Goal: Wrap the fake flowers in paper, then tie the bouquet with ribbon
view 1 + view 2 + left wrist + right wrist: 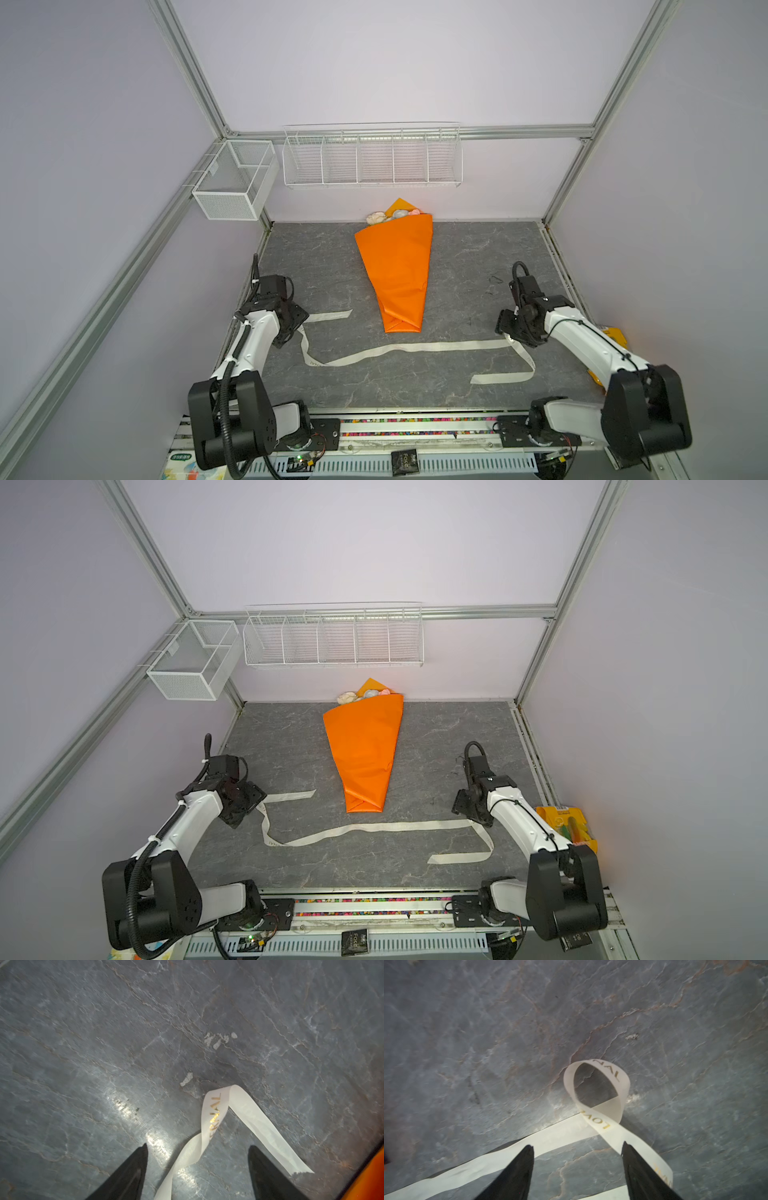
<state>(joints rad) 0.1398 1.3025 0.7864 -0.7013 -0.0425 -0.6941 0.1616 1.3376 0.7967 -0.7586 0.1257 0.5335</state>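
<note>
Bouquet of fake flowers (394, 216) lies wrapped in orange paper (395, 270); left claw (197, 1146) and right claw (577, 1145), both released, straddle the ribbon (415, 347) near its ends, apparently poised to lift it.

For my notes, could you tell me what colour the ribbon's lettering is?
Gold, on the cream ribbon; clearest in the left wrist view.

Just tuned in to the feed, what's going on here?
The bouquet of fake flowers lies wrapped in the orange wrapping sheet at mid-table, not yet tied. The cream ribbon lies loose on the table in front of the wrap's narrow end, not around it. The left gripper and right gripper hang open over the ribbon, gripping nothing.
</note>
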